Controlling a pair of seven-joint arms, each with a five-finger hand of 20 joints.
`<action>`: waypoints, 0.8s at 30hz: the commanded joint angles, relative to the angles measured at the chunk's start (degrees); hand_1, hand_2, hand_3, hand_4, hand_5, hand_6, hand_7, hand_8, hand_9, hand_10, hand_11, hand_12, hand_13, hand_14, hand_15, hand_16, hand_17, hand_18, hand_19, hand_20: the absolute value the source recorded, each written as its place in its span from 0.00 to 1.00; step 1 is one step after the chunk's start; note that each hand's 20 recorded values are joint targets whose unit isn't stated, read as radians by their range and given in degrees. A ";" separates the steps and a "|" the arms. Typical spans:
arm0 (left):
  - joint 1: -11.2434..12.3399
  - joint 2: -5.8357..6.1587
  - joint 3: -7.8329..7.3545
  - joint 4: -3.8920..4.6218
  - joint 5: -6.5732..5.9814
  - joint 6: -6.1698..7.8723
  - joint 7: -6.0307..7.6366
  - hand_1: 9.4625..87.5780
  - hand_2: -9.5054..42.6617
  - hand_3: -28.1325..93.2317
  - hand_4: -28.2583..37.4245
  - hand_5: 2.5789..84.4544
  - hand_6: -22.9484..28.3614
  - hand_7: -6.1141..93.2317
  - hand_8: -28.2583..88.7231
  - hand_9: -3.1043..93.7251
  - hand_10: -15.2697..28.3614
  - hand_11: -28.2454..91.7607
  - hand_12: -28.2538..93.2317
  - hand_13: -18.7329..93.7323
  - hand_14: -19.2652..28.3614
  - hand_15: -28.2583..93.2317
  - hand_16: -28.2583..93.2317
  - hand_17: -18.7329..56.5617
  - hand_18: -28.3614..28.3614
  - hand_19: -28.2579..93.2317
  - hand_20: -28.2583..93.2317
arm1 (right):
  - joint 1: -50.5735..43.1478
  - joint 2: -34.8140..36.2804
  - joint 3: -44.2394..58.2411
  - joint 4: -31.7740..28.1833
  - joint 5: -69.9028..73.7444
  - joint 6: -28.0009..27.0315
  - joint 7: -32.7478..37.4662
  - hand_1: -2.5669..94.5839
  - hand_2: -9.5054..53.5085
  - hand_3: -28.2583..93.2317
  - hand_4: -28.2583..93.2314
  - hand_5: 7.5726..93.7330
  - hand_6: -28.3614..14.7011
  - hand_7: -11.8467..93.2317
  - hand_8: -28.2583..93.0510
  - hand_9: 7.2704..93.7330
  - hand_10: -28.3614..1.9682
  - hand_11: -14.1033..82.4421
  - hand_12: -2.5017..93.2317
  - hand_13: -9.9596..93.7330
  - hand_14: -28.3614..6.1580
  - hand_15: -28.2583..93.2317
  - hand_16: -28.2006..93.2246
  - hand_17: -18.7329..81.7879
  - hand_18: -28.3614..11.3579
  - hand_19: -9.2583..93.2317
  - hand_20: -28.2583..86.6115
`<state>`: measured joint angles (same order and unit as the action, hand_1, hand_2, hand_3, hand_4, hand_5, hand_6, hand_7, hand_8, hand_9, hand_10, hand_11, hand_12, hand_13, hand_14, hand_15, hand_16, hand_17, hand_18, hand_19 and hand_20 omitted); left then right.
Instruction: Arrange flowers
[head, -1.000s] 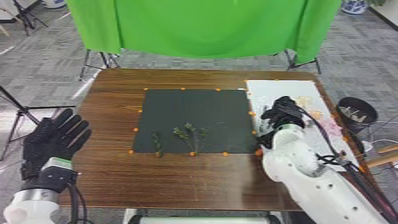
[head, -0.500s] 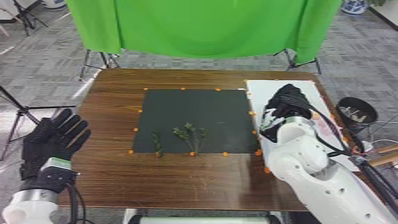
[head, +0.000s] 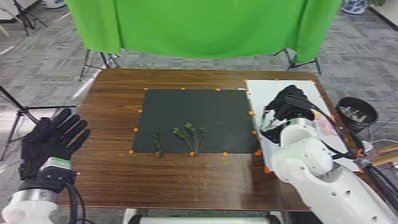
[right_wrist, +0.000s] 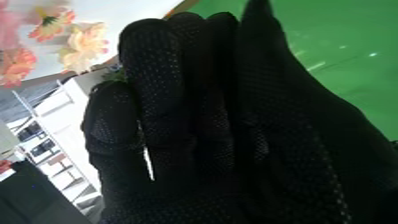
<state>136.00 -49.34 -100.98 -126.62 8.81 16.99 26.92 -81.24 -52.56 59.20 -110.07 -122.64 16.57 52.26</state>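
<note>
In the head view my right hand is over the white board at the table's right side, its fingers pointing away from me. Curled fingers and thumb of the right hand show in the right wrist view, with nothing visibly held. Orange and peach flowers lie on the white surface beyond the fingers. Green stems lie on the lower part of the dark mat. My left hand is open, palm up, off the table's left edge.
A black bin with things inside stands beside the table's right edge. Orange markers border the mat and board. A green cloth hangs behind the brown table.
My right hand has risen a little with its fingers still bunched. The left hand and the green stems have stayed put.
</note>
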 joint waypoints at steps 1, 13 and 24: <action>0.28 0.02 0.15 -0.03 -0.41 -0.06 -0.11 0.27 0.46 0.82 0.00 0.52 0.65 0.23 0.17 0.44 0.73 0.46 0.35 0.43 0.76 0.63 0.18 0.17 0.79 0.57 0.31 | -1.22 0.47 1.09 -1.90 2.61 3.86 -2.71 0.51 0.00 0.95 0.17 0.76 0.56 0.43 0.33 0.87 0.50 0.29 0.40 0.83 0.58 0.60 0.57 0.61 0.13 0.95 0.49; 0.59 0.06 -0.07 -0.11 -0.38 -0.31 0.33 0.27 0.46 0.82 0.00 0.53 0.65 0.23 0.17 0.44 0.73 0.46 0.35 0.43 0.76 0.63 0.18 0.17 0.79 0.57 0.31 | -3.15 1.09 4.07 -5.01 10.85 5.16 -9.71 0.23 0.03 0.83 0.03 0.58 0.43 0.26 0.15 0.66 0.27 0.34 0.22 0.70 0.35 0.61 0.40 0.53 0.14 0.84 0.45; 0.73 0.10 -0.51 -0.20 -0.66 0.05 0.69 0.27 0.46 0.82 0.00 0.53 0.65 0.22 0.17 0.45 0.73 0.46 0.35 0.43 0.76 0.63 0.18 0.17 0.79 0.57 0.32 | -2.34 0.98 3.02 -5.95 10.53 10.01 -9.67 0.30 0.24 1.00 0.40 0.60 0.46 0.32 0.14 0.67 0.30 0.35 0.21 0.71 0.38 0.58 0.38 0.53 0.17 0.81 0.38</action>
<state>136.20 -49.21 -101.00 -126.61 8.67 16.99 27.43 -84.35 -51.66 62.61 -115.12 -110.32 25.16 42.78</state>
